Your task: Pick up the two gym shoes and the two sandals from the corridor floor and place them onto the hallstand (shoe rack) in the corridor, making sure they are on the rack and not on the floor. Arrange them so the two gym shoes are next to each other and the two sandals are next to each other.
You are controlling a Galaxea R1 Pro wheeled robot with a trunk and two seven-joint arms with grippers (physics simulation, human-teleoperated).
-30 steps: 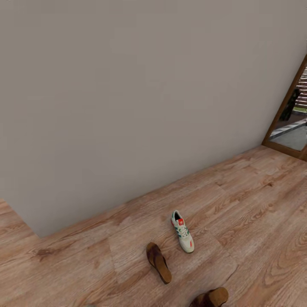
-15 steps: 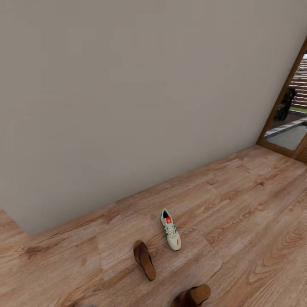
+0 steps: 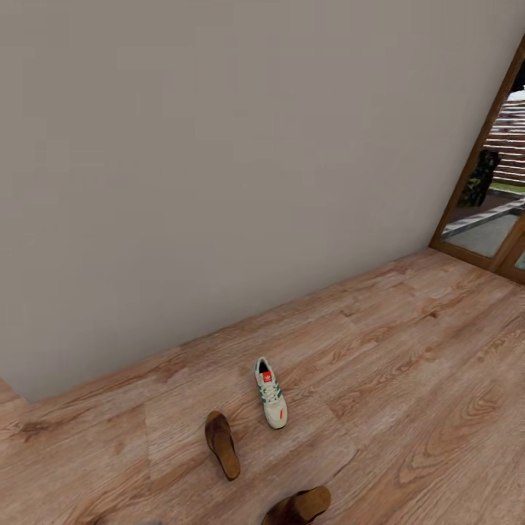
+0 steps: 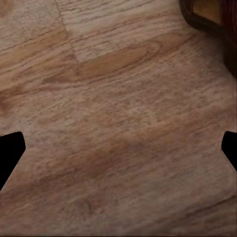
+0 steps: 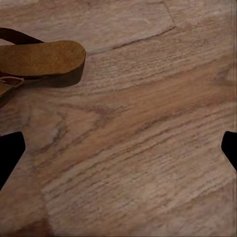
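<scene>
Wood-plank corridor floor [image 3: 408, 379] holds one gym shoe [image 3: 270, 392], one sandal [image 3: 222, 454] at its seven o'clock and another [image 3: 299, 507] beyond; both grippers spread, nothing picked up, approach pending.

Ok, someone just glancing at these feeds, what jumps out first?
The lone gym shoe on the wood floor near the blank wall, with a brown sandal just beside it. A second sandal sits at the head view's bottom edge, and a glazed doorway opens at far right.
</scene>
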